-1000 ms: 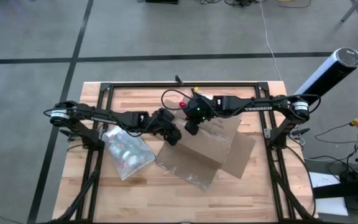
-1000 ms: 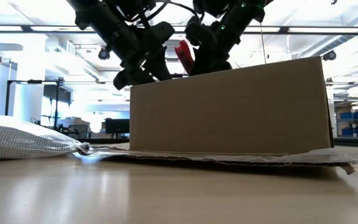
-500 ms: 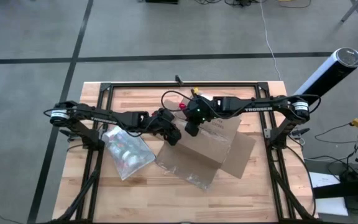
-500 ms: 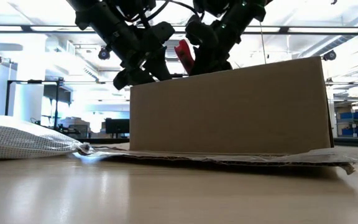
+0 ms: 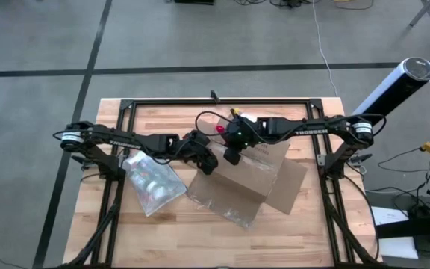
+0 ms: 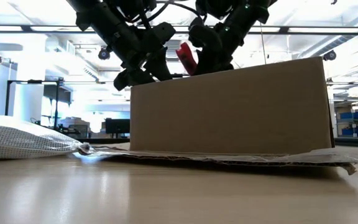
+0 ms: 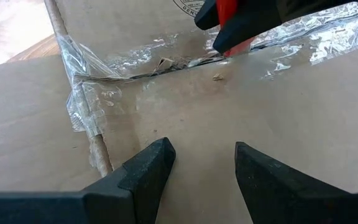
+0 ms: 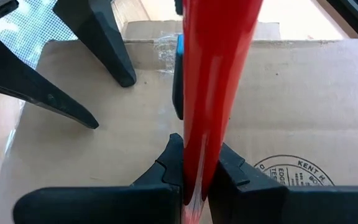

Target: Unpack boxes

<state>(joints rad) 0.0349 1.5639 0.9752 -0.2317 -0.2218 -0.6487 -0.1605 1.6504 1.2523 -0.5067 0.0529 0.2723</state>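
The brown cardboard box point(image 5: 258, 178) stands mid-table, its top sealed with crinkled clear tape point(image 7: 166, 59). My right gripper point(image 8: 194, 157) hovers over the box's far-left top corner, shut on a red utility knife point(image 8: 215, 74). In the low view the knife point(image 6: 187, 57) shows just above the box's top edge. My left gripper point(image 7: 201, 163) is open, its fingertips down at the box top point(image 7: 278, 118) close to the knife. In the high view it stands at the box's left corner point(image 5: 209, 164). My right gripper pinches the knife's red handle point(image 8: 197, 171) between its two fingers. The knife lies across the fingers and sticks up out of them, leaning to the table's left. Its dark tip point(image 7: 221, 45) is at the taped seam on the box top. My left gripper has both open fingertips point(image 8: 124, 78) down at the bare cardboard of the box top, coming slanting from the table's left. Whether they touch it I cannot tell.
A flat translucent pouch point(image 5: 151, 183) lies left of the box; the low view shows the pouch point(image 6: 23, 138) resting on the table. Loose cardboard point(image 5: 290, 190) and clear film point(image 5: 230, 211) spread flat around the box's base. Black frame rails point(image 5: 215, 102) border the table.
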